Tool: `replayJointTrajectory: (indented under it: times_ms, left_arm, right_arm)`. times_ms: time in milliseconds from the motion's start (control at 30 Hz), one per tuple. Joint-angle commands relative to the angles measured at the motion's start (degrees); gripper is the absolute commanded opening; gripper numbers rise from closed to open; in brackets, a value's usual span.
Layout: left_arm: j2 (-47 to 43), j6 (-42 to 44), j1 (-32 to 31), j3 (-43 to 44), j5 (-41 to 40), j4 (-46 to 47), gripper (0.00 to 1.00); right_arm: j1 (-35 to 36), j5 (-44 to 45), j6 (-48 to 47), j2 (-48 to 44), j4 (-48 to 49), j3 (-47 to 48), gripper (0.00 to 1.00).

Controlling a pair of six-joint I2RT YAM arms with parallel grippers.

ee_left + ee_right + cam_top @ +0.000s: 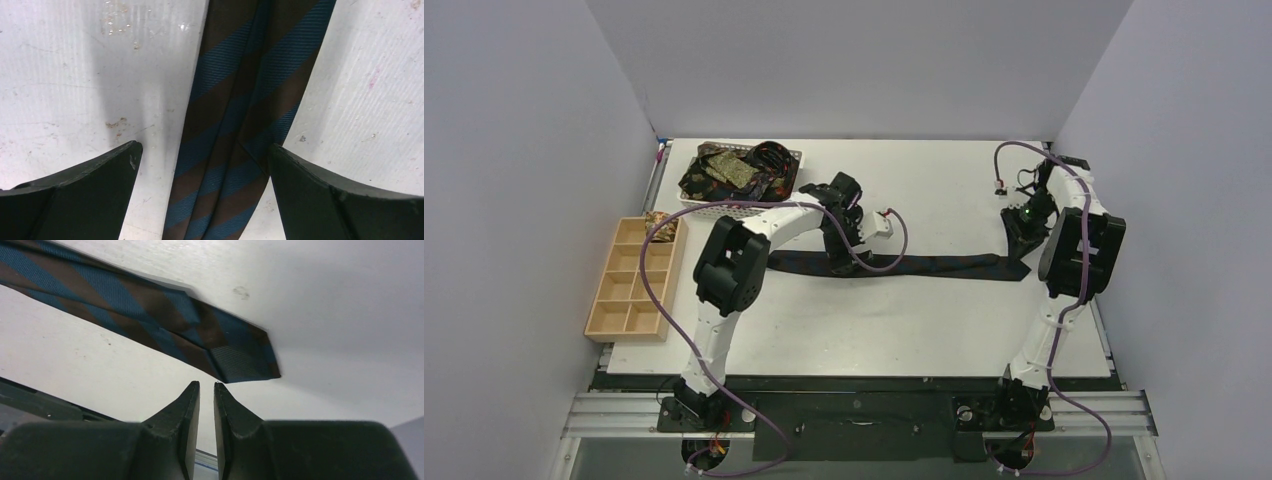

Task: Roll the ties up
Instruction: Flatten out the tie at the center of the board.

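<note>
left tool stood released astride the striped tie
right tool hung barely parted, empty, near the tie's tip

I read no word, number, label or brand anywhere: the tie shows only blue and brown stripes, the tabletop only stains.

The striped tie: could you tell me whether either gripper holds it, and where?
Neither. The left gripper straddles the striped tie wide open; the right gripper sits empty near its tip.
</note>
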Motion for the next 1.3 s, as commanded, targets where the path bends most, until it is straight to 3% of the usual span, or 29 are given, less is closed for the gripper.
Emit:
replayJointTrajectory:
  times_ms: [0,100,200,367,500,600,667,733,800,867,1067,1267]
  left_arm:
    - [1.1,0.1,-1.3,0.4,-0.9,-1.9,0.96]
    - [1.5,0.9,-1.5,-0.1,-1.1,-2.2,0.96]
    - [1.9,1.4,-1.3,1.2,1.3,-5.1,0.69]
    - [2.2,3.0,-1.0,4.7,6.7,-9.8,0.41]
    - [4.4,1.9,-0.5,8.7,8.1,-13.3,0.21]
    - [6.7,-0.1,0.2,12.0,8.7,-15.4,0.16]
    - [7.5,-1.9,0.9,13.6,8.1,-14.8,0.18]
    - [7.1,-3.8,1.9,14.2,7.8,-12.8,0.33]
    - [5.2,-3.5,2.5,12.9,7.7,-10.6,0.7]
    - [1.7,-1.2,2.3,7.1,7.3,-7.5,0.98]
    - [-6.9,4.3,0.4,-7.0,4.7,2.4,0.97]
    - [-13.0,7.5,-1.7,-18.8,-1.9,15.4,0.8]
  right_arm:
    - [1.5,-2.9,3.7,-3.0,1.5,-4.0,0.13]
    - [1.8,0.7,4.7,-2.4,4.1,-5.7,0.1]
    - [1.9,3.5,5.3,-0.5,6.1,-6.0,0.07]
    - [1.7,9.0,4.5,1.6,7.7,-5.5,0.05]
    - [1.7,11.4,3.7,2.3,8.4,-4.6,0.04]
    - [1.6,12.9,3.1,2.6,8.6,-4.4,0.04]
    - [1.6,13.7,2.7,2.7,8.7,-4.5,0.03]
    - [1.6,14.2,2.3,2.7,8.9,-4.5,0.03]
    - [1.6,14.6,1.8,2.7,8.9,-4.6,0.03]
    - [1.5,14.9,1.3,2.7,9.0,-4.6,0.03]
    - [1.3,15.3,0.5,2.2,8.8,-4.3,0.03]
    - [1.3,15.1,0.3,2.5,8.4,-4.1,0.03]
